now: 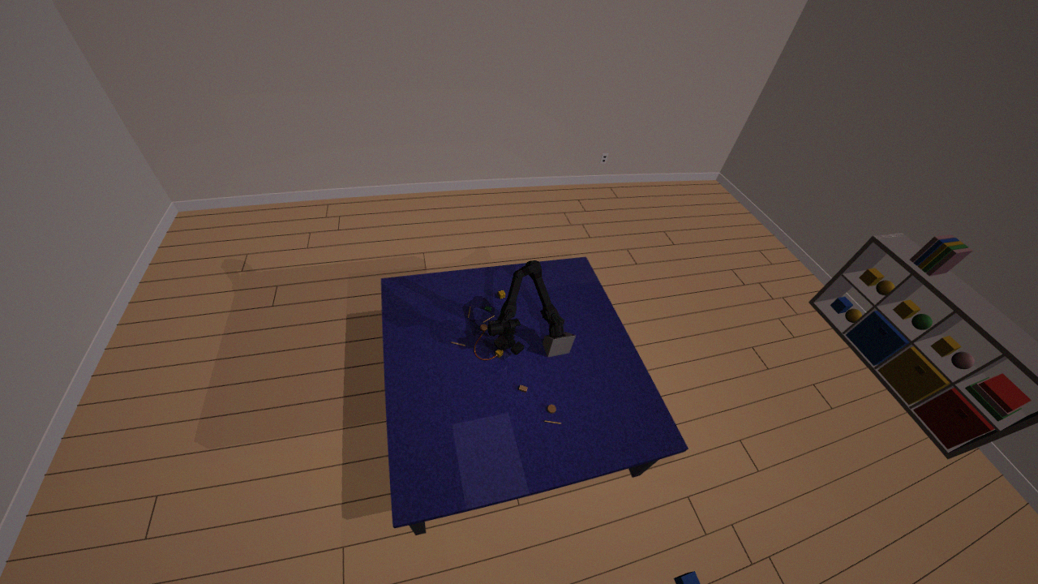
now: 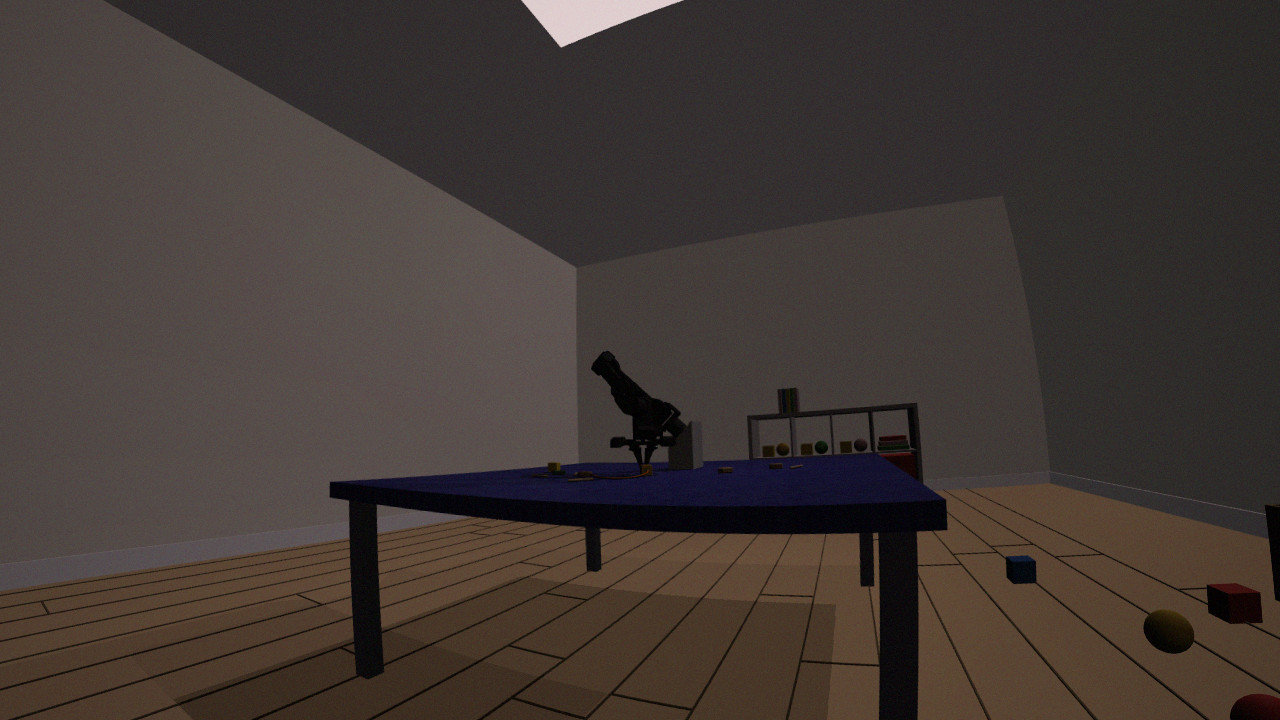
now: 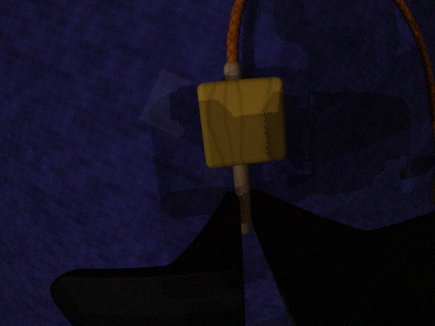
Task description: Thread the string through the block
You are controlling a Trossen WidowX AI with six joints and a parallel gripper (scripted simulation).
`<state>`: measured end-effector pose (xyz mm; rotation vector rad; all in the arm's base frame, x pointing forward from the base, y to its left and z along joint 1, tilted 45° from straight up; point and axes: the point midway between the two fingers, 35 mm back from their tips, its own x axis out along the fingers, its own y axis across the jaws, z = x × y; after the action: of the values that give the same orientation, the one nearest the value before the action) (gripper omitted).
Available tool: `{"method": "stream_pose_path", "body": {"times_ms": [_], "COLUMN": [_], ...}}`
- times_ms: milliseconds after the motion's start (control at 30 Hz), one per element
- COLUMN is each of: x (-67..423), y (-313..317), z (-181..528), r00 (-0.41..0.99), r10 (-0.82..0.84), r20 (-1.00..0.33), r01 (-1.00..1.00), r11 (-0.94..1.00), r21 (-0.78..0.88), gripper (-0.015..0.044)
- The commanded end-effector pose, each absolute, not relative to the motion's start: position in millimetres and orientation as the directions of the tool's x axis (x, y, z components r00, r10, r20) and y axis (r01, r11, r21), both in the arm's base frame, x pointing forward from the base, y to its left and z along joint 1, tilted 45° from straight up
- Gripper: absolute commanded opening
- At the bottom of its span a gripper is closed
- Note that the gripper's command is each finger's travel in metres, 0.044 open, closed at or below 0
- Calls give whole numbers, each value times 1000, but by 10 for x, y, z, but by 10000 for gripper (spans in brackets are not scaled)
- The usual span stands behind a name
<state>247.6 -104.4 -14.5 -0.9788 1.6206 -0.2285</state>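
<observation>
The yellow wooden block [image 1: 499,354] [image 2: 646,467] [image 3: 242,122] sits on the blue table. The pale stick [image 3: 242,178] runs through it: its front end sticks out toward my fingers, and its rear end, with the orange string [image 1: 476,350] [image 3: 233,32], shows just outside the far side. The string curves back toward the round wooden button [image 1: 484,327], which is barely visible at the right edge in the wrist view. My gripper [image 2: 644,462] [image 3: 241,198] is shut on the stick's front end, close to the block. The fingers partly hide that end.
Loose sticks [image 1: 457,343] [image 1: 469,312] [image 1: 488,319], a green piece [image 1: 488,308] and a yellow cube [image 1: 501,294] lie around the button. A small wooden piece [image 1: 523,388], a wooden disc [image 1: 551,408] and another stick [image 1: 553,422] lie farther off. The arm's grey base [image 1: 559,345] stands beside.
</observation>
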Motion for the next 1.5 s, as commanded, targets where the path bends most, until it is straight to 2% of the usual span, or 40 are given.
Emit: {"method": "stream_pose_path", "body": {"times_ms": [0, 1467], "x": [2421, 1955], "y": [-1066, -1220], "z": [-136, 52], "r00": [16, 15], "r10": [-695, -698], "r20": [-719, -716], "r01": [-472, -466], "r11": [629, 629], "r21": [-618, -623], "gripper": [0, 0]}}
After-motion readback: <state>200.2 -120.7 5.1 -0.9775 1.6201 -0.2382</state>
